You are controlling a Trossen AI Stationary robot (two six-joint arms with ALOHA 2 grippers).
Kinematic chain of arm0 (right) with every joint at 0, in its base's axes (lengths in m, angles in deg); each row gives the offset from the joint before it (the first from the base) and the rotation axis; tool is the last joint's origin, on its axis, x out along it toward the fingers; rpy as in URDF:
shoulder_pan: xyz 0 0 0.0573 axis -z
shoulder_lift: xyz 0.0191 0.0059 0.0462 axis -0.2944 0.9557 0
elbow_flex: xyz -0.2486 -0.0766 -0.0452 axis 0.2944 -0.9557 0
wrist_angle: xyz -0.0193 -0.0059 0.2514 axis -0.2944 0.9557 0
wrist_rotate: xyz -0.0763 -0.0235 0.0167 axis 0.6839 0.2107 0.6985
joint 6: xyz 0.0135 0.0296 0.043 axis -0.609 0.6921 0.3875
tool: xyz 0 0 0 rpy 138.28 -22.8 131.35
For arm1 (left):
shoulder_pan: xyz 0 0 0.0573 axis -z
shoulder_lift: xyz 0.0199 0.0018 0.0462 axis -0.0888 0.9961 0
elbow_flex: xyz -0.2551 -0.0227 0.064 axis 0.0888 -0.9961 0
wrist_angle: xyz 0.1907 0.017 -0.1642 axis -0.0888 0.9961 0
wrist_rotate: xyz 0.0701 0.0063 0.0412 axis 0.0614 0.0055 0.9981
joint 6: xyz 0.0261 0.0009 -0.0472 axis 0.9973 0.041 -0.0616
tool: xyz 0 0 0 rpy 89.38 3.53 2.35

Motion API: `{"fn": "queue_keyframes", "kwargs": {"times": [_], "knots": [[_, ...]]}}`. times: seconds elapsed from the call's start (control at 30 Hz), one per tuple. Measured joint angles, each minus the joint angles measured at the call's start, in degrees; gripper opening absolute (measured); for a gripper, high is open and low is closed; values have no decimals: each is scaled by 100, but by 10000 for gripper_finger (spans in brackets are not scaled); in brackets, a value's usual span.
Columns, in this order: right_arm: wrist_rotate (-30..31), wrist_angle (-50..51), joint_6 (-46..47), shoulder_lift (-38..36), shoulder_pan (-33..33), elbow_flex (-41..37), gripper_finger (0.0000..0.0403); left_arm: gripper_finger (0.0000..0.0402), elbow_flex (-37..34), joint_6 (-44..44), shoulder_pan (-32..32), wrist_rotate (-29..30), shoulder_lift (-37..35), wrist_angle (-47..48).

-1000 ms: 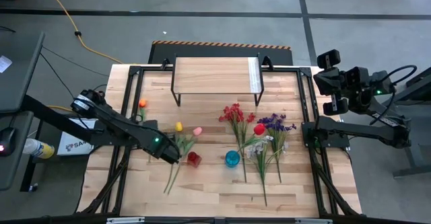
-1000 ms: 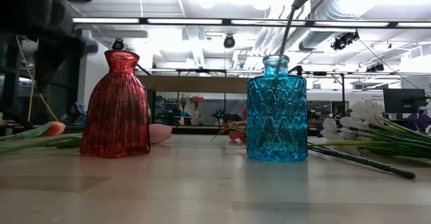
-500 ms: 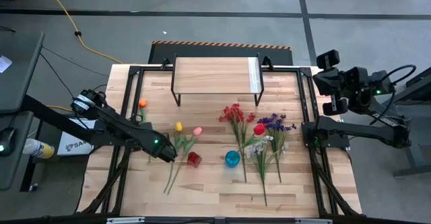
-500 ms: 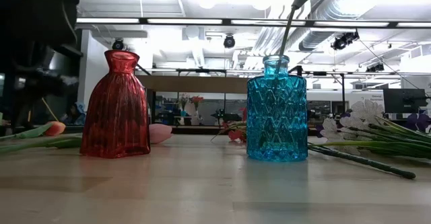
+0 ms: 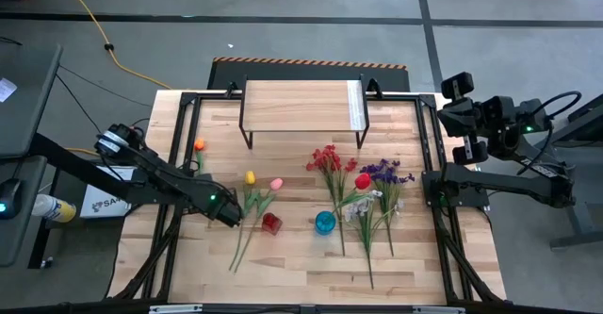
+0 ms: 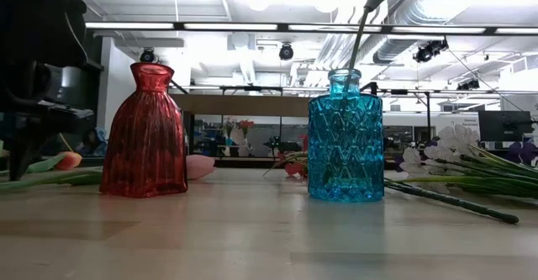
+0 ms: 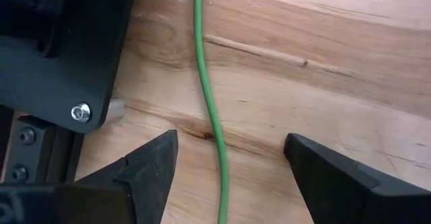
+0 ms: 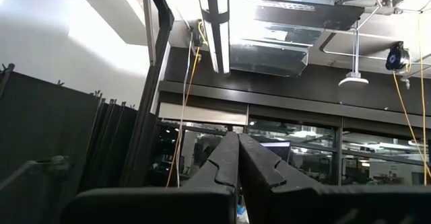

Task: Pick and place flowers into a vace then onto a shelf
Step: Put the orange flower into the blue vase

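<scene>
Since 1 second ago the left gripper [image 5: 233, 217] has come down toward the table beside the red vase [image 5: 271, 223] and now sits over the stems of the yellow tulip [image 5: 250, 177] and pink tulip [image 5: 276, 184]. Its fingers stand apart with nothing between them but air and 1 green stem [image 7: 210, 116] lying flat on the table [image 7: 323, 62], a detail only the left wrist view gives. The high view places that gripper just left of the red vase, apart from it. The low view shows the same arm as a dark mass at the left edge, beside the red vase [image 6: 145, 133], with the pink tulip [image 6: 199, 166] lying behind it.

The blue vase [image 5: 325, 223] already holds 1 stem [image 6: 360, 40], seen rising from its neck only in the low view. From above, the red cluster [image 5: 327, 158], a red tulip [image 5: 363, 181], a purple spray [image 5: 385, 173] and a whitish spray [image 5: 362, 206] lie right of the vases, and an orange tulip [image 5: 199, 145] lies near the left edge. The shelf [image 5: 301, 106] stands at the back of the table.

The right gripper [image 8: 237, 158] is raised off the table's right side, fingers pressed together, pointing at the ceiling.
</scene>
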Motion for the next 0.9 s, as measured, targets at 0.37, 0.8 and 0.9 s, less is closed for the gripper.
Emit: {"fn": "queue_keyframes", "kwargs": {"times": [0.37, 0.8, 0.9], "knots": [[2, 0, 60, 0, 0, 0, 1, 317, 70, 134, 0, 301, 13, 7], [4, 0, 70, 0, 0, 0, 1, 317, 72, 119, 0, 312, 10, -2], [3, 0, 72, 0, -2, 0, 1, 317, 72, 97, 0, 310, 10, -6]]}}
